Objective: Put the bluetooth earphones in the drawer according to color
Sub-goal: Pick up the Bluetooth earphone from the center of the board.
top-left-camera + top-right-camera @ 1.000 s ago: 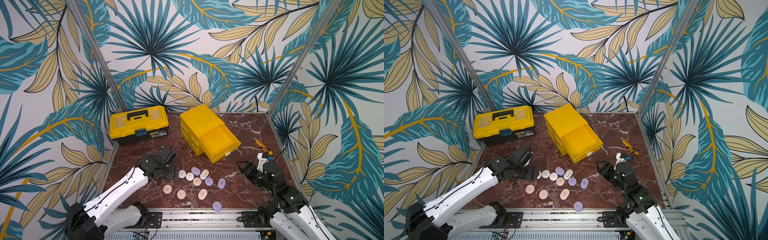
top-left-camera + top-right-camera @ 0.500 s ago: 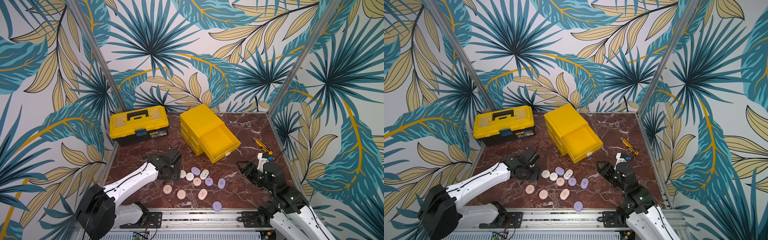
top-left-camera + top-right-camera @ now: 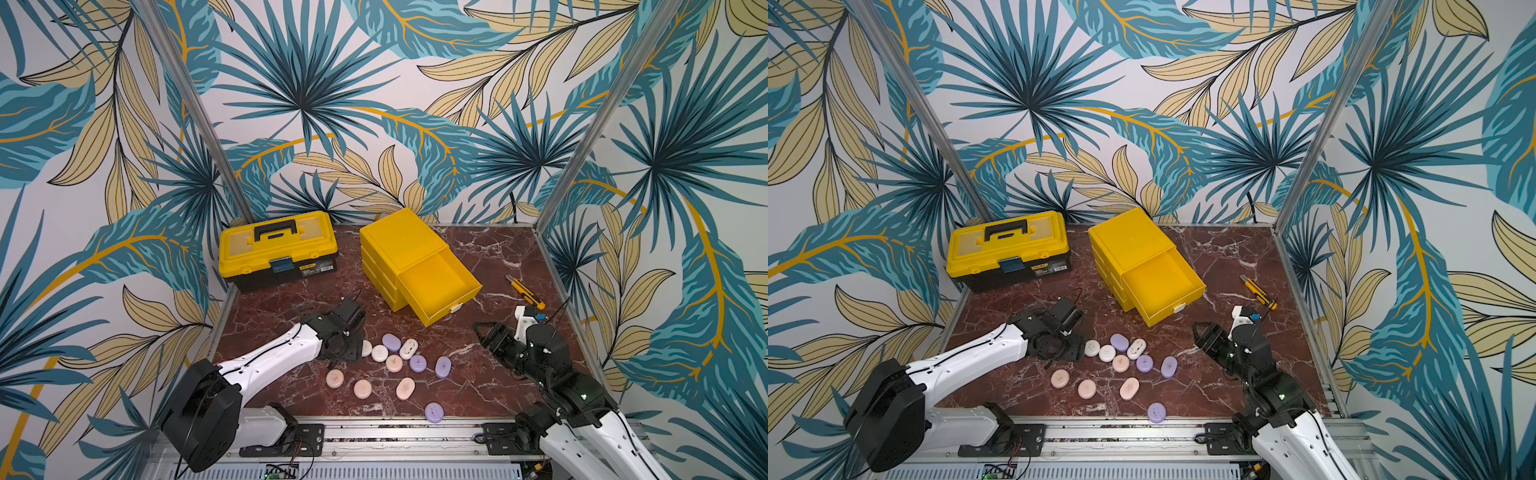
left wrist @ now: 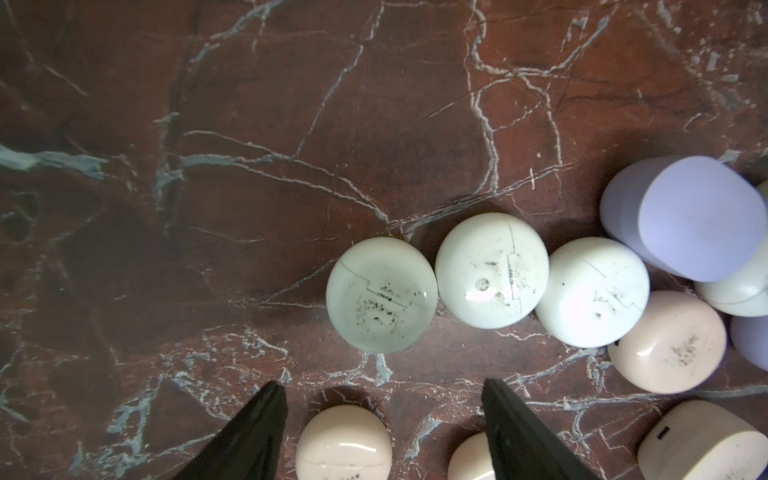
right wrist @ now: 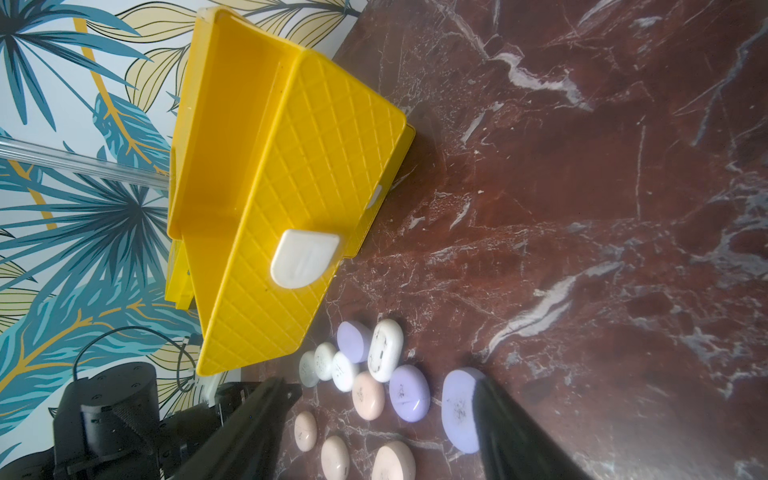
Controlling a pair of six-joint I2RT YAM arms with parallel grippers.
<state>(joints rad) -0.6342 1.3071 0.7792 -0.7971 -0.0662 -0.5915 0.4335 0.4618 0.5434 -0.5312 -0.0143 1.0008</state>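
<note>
Several bluetooth earphones (image 3: 395,363) lie clustered on the marble table in both top views: white (image 3: 380,353), lilac (image 3: 417,363) and pink (image 3: 362,388) cases. One lilac case (image 3: 434,412) lies apart near the front rail. The yellow chest's top drawer (image 3: 436,282) stands pulled out and empty, and the two below are closed. My left gripper (image 4: 382,384) hovers open over the cluster's left end, with nothing between its fingers and a white case (image 4: 381,295) just beyond the tips. My right gripper (image 5: 382,382) is open, right of the cluster, holding nothing.
A yellow toolbox with a black handle (image 3: 277,249) sits at the back left. A yellow-black utility knife (image 3: 524,292) lies by the right wall. Patterned walls close three sides and an aluminium rail (image 3: 374,432) runs along the front edge.
My left arm has lowered its gripper over the left end of the cases, and its jaws have narrowed a little. The right arm and the cases have not moved.
</note>
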